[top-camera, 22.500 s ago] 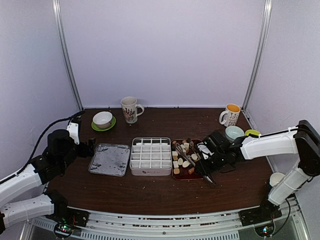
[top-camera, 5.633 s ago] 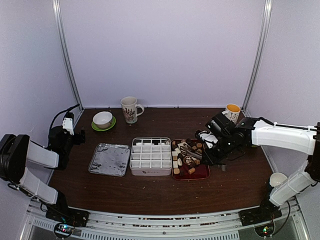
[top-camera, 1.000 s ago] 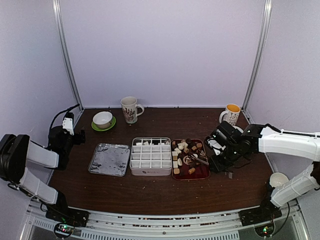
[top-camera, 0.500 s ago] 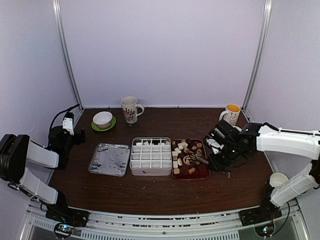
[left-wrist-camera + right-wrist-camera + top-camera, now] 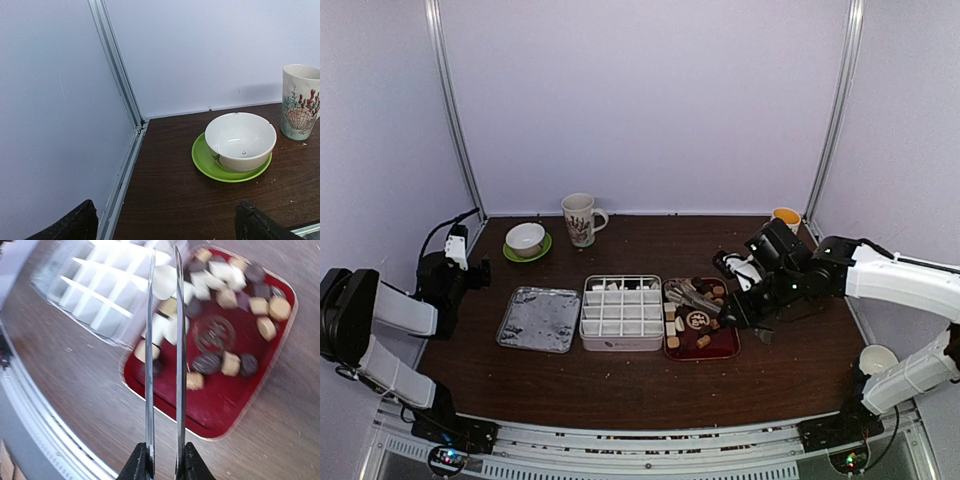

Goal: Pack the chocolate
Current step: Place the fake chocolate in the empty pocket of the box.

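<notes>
since half a second ago the right arm has lifted away from the 3 o'clock edge of the red tray (image 5: 721, 351) and swung toward 12 o'clock. the tongs (image 5: 692, 296) now reach across the tray's far half instead of lying low by its rim. the left arm has not moved. the right tool (image 5: 738, 306) is pressed onto the tongs' handles. in the wrist view the two blades run almost parallel with a narrow gap, and a white piece shows between them near the tips, though the picture is blurred with motion. this looks like a carry, not re-aiming for a fresh pick, so that piece is probably already taken.

the chocolate (image 5: 672, 311) lies in the red tray, just at 3 o'clock of the white divided box (image 5: 620, 312) in the middle of the surface (image 5: 620, 385). whether the box's far row holds pieces cannot be told. the pieces are cubes and rounds with no real long axis or heading. as a group they spread along the tray's length, 12 to 6 o'clock in the top view, thickest at the 12 o'clock end. the tongs' long axis points to about 10 o'clock, tips toward the box.

the left tool (image 5: 162, 227) is spread wide and empty, well apart at 9 o'clock.
</notes>
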Available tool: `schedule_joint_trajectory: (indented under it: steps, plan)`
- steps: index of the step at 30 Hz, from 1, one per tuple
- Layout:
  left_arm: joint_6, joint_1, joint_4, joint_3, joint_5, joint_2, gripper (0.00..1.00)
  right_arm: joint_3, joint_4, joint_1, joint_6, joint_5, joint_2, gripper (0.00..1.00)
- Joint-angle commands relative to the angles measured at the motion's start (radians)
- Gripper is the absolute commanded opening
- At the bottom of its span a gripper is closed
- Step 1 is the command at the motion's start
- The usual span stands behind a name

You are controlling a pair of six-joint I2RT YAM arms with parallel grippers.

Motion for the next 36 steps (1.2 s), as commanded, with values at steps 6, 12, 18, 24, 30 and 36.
schedule_joint_trajectory:
  steps: [6, 12, 18, 24, 30, 36]
  plan:
    - [-0.009, 0.008, 0.048, -0.003, 0.009, 0.005, 0.98, 0.172, 0.277, 0.043, 0.003, -0.164, 0.177, 0.21]
    - [-0.008, 0.008, 0.05, -0.005, 0.008, 0.005, 0.98, 0.272, 0.326, 0.088, -0.003, -0.156, 0.339, 0.21]
    - [-0.007, 0.008, 0.05, -0.005, 0.008, 0.005, 0.98, 0.315, 0.393, 0.096, 0.027, -0.147, 0.431, 0.21]
    - [-0.007, 0.008, 0.05, -0.005, 0.008, 0.005, 0.98, 0.365, 0.404, 0.102, 0.027, -0.107, 0.496, 0.21]
    - [-0.008, 0.007, 0.049, -0.005, 0.008, 0.005, 0.98, 0.396, 0.408, 0.101, 0.024, -0.081, 0.544, 0.25]
    - [-0.007, 0.008, 0.05, -0.005, 0.008, 0.005, 0.98, 0.415, 0.4, 0.101, 0.013, -0.062, 0.57, 0.29]
